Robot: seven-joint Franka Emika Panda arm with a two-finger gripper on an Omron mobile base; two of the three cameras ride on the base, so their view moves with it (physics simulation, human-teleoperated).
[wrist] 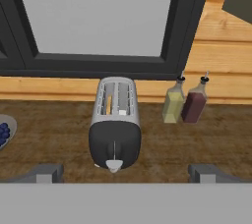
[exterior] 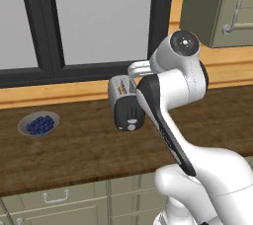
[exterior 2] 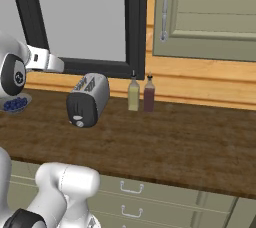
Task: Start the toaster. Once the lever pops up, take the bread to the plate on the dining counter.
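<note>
Toaster [wrist: 114,125] on wooden counter [wrist: 162,154].

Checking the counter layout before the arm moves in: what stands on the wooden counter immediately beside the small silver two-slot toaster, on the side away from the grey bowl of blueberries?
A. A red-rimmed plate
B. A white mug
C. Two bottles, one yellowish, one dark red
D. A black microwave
C: the hand view shows a yellowish bottle and a dark red bottle side by side next to the silver toaster.
</note>
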